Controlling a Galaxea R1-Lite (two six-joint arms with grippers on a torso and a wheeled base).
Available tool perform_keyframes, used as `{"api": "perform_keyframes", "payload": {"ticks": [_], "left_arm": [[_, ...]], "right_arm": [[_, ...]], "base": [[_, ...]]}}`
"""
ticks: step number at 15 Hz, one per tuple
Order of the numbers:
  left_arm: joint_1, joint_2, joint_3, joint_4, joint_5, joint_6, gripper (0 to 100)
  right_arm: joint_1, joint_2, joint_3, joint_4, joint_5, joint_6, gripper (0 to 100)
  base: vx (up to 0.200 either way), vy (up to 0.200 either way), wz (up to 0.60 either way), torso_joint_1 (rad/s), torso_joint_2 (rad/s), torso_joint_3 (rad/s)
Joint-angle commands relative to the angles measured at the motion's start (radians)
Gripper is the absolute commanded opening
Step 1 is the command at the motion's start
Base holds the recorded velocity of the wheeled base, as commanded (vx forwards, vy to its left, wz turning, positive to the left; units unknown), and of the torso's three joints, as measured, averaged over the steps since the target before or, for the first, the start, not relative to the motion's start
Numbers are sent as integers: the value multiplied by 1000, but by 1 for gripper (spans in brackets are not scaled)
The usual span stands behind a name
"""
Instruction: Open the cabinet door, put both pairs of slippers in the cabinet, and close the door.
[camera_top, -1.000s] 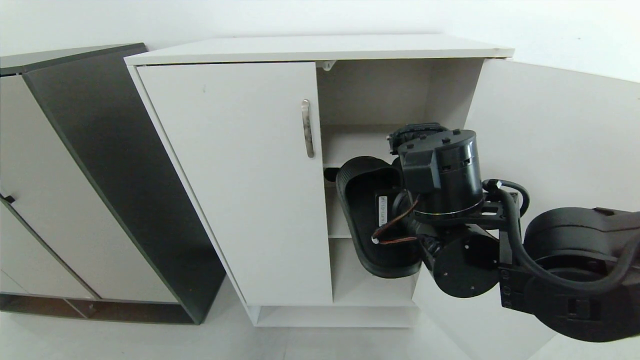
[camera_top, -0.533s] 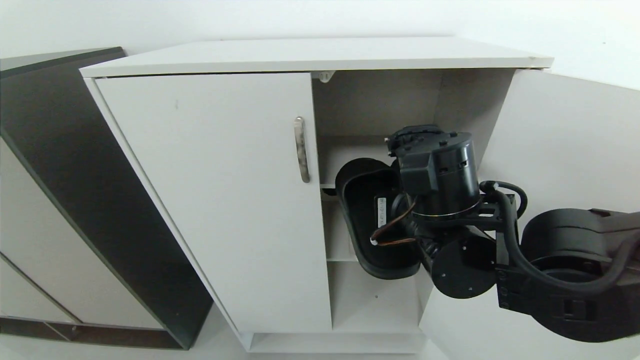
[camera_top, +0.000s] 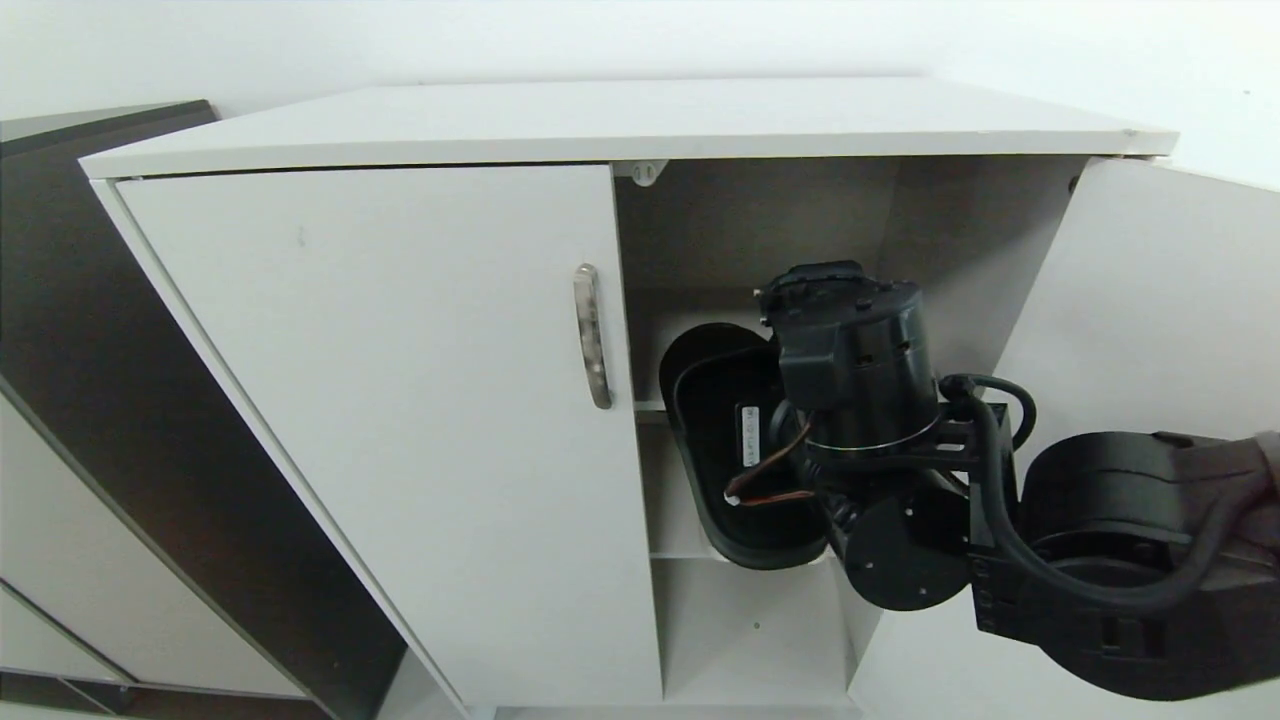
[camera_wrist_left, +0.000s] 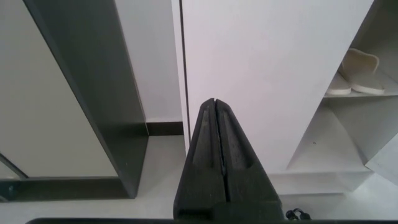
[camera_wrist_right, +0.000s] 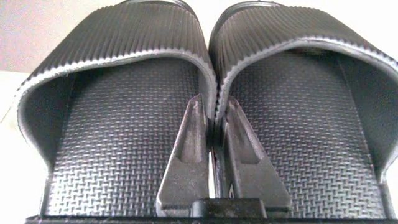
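Black slippers (camera_top: 715, 470) are the pair in play. They are pinched in the right claw (camera_wrist_right: 214, 112) and hang in the open half of the cabinet (camera_top: 600, 120).

Most of the change over the last second is in my own viewpoint. The whole head picture has slid and the cabinet has grown in it, so I read that as the camera closing in, not the furniture moving.

Sweeping from nine o'clock:
- **Far side:** the dark cabinet (camera_top: 120, 350) has slipped further toward the frame edge.
- **Shut half:** the left door (camera_top: 400, 400) is closed, and its handle (camera_top: 592, 335) now sits lower in frame.
- **Opening:** the black pair now runs from above the upper shelf edge (camera_top: 648, 406) down to about the lower one. A second ago it hung lower against those shelves.
- **Three o'clock:** the right door (camera_top: 1150, 300) stands wide open.

In the right wrist view, the claw's fingers clamp the two touching inner walls of the pair, and the grip looks firm. The left claw (camera_wrist_left: 214, 106) is closed on nothing and held low outside the left door. From there I can see white slippers (camera_wrist_left: 357, 68) already lying on a shelf inside.

My reading is that one pair is stowed and the second is nearly at the shelves. It still needs lining up with a gap between them, and the right door is not yet closed.
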Motion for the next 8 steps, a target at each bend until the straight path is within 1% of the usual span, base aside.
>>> {"api": "perform_keyframes", "payload": {"ticks": [1, 3, 5, 8], "left_arm": [[0, 1, 0, 0, 1, 0, 0], [0, 1, 0, 0, 1, 0, 0], [1, 1, 0, 0, 1, 0, 0], [0, 1, 0, -1, 1, 0, 0]], "right_arm": [[-3, 39, -13, -27, 0, -3, 0], [-25, 51, -27, -30, 20, -3, 0], [-66, 51, -34, -27, 76, -3, 0], [-120, 76, -97, -19, 80, -6, 0]], "base": [[0, 0, 0, 0, 0, 0], [0, 0, 0, 0, 0, 0], [0, 0, 0, 0, 0, 0], [0, 0, 0, 0, 0, 0]]}}
